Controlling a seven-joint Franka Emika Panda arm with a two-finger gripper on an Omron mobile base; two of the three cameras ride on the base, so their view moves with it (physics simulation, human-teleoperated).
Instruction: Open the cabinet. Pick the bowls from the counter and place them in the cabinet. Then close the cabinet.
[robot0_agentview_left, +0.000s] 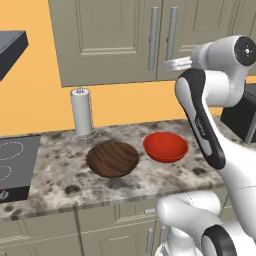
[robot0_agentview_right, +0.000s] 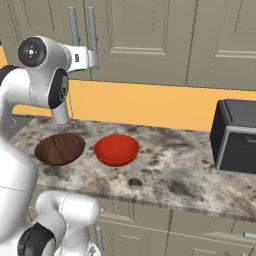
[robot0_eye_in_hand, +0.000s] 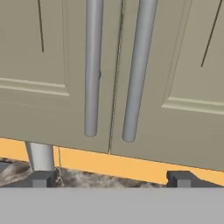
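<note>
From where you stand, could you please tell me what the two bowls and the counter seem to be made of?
Brown bowl: apparently wood, matte, with visible grain streaks. Red bowl: possibly plastic or glazed ceramic, smooth, evenly shaded. Counter: granite-like stone, speckled grey-brown with a darker edge.

End effector (robot0_eye_in_hand: 111, 178) raised, wide apart
</note>
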